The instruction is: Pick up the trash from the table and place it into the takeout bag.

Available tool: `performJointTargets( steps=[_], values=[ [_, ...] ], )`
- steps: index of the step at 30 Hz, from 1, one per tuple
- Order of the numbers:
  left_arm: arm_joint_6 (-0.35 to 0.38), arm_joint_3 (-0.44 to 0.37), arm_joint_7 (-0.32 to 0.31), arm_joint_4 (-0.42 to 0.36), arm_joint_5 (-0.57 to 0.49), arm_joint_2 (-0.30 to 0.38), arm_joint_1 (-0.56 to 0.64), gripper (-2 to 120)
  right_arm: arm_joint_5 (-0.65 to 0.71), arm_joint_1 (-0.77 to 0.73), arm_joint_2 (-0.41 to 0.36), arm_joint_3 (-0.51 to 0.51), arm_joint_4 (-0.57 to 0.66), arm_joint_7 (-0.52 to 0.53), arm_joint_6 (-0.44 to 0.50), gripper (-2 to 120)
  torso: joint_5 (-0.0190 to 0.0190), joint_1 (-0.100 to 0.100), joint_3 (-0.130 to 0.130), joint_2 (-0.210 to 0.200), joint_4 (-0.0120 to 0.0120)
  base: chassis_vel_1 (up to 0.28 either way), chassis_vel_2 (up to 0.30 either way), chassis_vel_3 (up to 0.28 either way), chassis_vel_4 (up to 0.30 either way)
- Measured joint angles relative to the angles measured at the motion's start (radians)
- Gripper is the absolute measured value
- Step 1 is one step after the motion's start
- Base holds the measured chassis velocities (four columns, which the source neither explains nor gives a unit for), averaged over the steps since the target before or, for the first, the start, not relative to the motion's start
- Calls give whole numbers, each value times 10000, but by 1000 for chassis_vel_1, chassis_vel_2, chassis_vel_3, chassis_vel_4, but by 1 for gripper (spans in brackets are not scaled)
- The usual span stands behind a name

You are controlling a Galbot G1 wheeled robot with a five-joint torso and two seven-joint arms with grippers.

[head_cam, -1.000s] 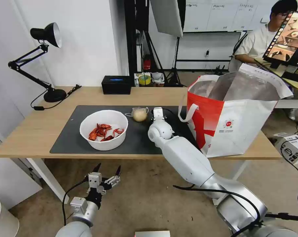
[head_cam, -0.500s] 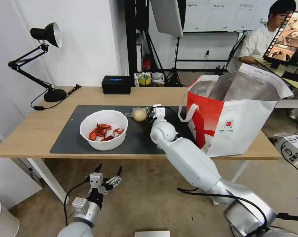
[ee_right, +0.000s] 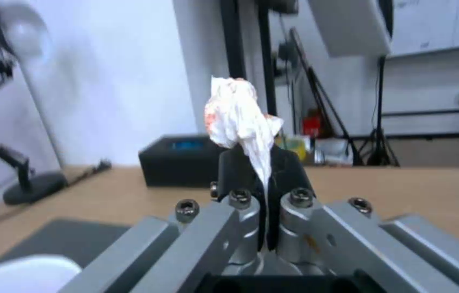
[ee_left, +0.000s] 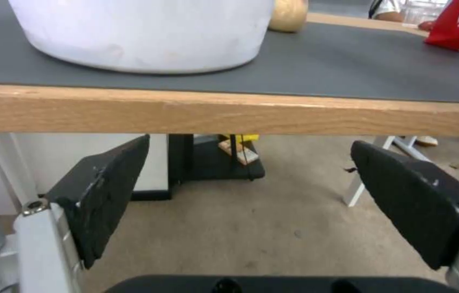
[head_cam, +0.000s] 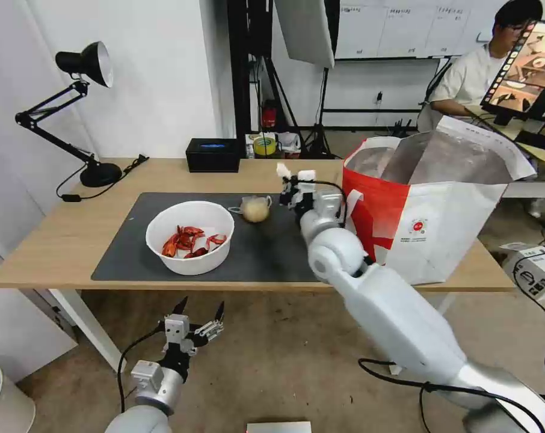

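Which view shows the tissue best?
Right wrist view: the crumpled white tissue, stained red, sticks out of the shut right pincer close up. In the head view it is a small white tuft at that pincer's tip, raised beside the takeout bag. The left wrist view faces the table edge.

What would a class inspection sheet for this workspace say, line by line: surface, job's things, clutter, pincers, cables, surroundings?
Surface: light-wood table with a dark grey mat.
Job's things: white bowl of crayfish shells and knotted clear bag with beige lump sit on the mat; crumpled tissue, stained red, is in the right pincer; takeout bag stands open at the table's right end.
Clutter: black box and desk lamp at the back.
Pincers: right pincer raised above the mat beside the takeout bag, shut on the tissue; left pincer open, below the table edge.
Cables: lamp cord on the table; cables on the floor at right.
Surroundings: tripods, a seated person behind.
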Motion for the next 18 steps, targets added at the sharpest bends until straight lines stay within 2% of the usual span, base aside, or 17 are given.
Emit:
performJointTargets(
  steps=[5, 18],
  values=[
    [32, -13, -15, -48, -13, 101, -29, 100, 61, -272, -517, 849, 900, 8, 56, 0, 2, 0, 0, 0, 0, 0, 0, 0, 0],
    [62, 26, -26, -91, -13, 193, -19, 100, -355, -780, -1735, 2470, 1638, 292, 946, 0, 1, 0, 1, 0, -1, 0, 0, 0, 0]
  ],
)
